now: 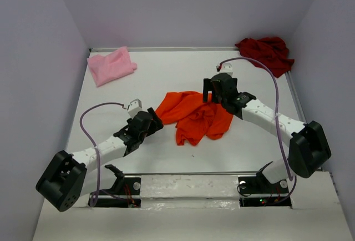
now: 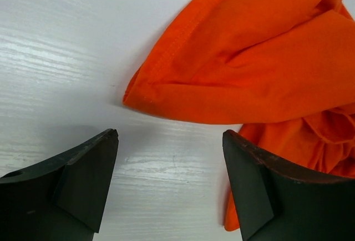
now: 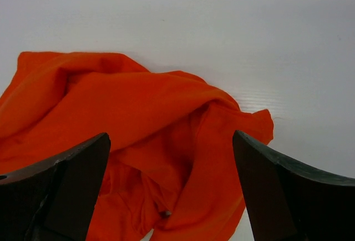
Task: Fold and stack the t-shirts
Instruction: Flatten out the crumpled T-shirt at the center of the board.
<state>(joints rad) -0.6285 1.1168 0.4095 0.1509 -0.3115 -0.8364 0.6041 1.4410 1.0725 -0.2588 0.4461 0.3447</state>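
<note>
Lying crumpled in loose folds is the bright orange t-shirt (image 1: pixel 195 116); the left gripper (image 2: pixel 169 135) is gaping, empty, just short of its hemmed corner, and the right gripper (image 3: pixel 172 135) is gaping over its heap.

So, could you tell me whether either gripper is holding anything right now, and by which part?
Nothing is held: the left gripper and right gripper are both open by the orange t-shirt.

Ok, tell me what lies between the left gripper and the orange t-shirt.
Only bare white table. In the left wrist view the open left gripper sits just short of the orange t-shirt, with nothing else between them.
</note>
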